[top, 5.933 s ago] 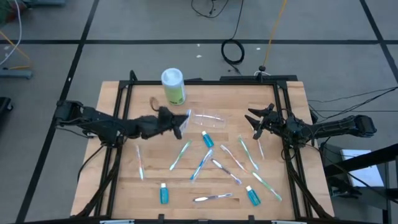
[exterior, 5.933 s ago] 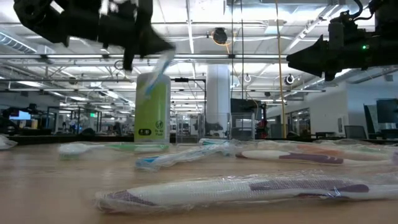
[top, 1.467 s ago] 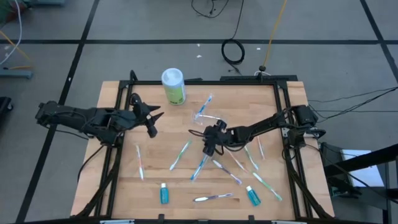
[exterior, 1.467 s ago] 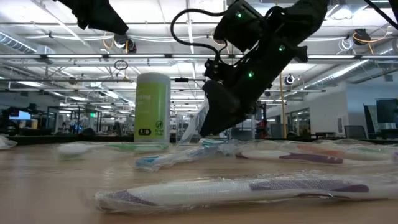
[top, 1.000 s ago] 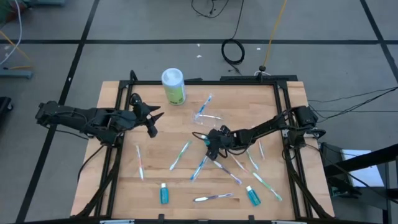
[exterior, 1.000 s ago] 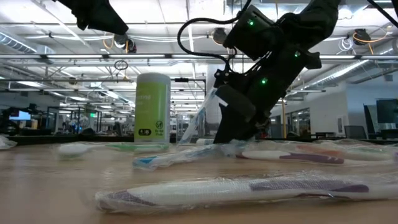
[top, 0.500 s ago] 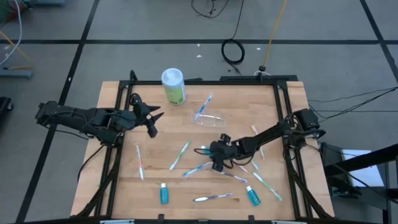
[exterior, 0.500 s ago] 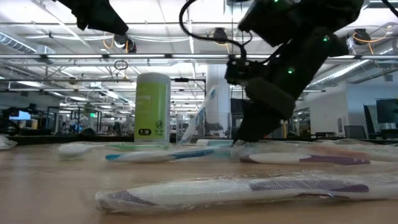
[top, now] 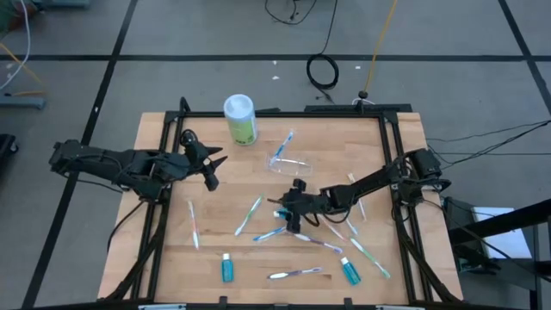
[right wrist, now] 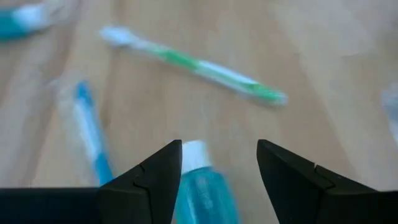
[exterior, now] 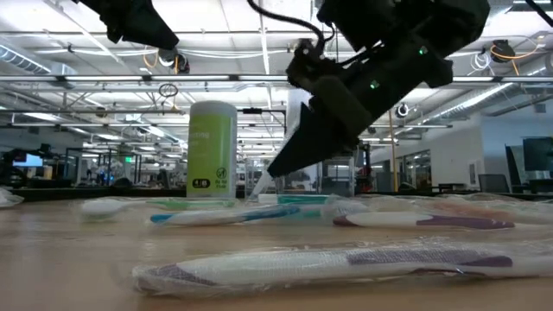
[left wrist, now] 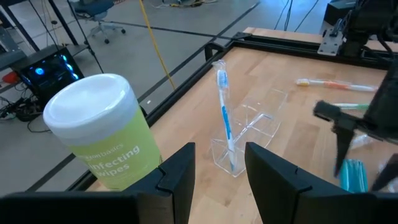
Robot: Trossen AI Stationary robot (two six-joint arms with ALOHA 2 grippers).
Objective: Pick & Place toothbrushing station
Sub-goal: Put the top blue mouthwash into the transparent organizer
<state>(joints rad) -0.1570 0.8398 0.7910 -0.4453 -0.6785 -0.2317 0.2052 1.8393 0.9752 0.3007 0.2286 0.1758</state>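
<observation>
Your wooden tabletop (top: 172, 258) carries scattered toothbrushes (top: 249, 215), small blue tubes (top: 226, 268), a clear cup (top: 290, 164), and a green canister (top: 240, 120) near the far edge.

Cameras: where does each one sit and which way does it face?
High: overhead, straight down; both arms.
Low: table height, level across; right gripper over wrapped toothbrushes.
Left wrist: past its own open fingers at the clear plastic cup.
Right wrist: down between open fingers at a blue white-capped tube.
Shared: green white-lidded canister, high, low and left wrist.

Open-plan robotics lab: ceiling trusses (exterior: 259, 82), strip lights, distant workstations (exterior: 26, 160), floor cables (top: 323, 71).
</observation>
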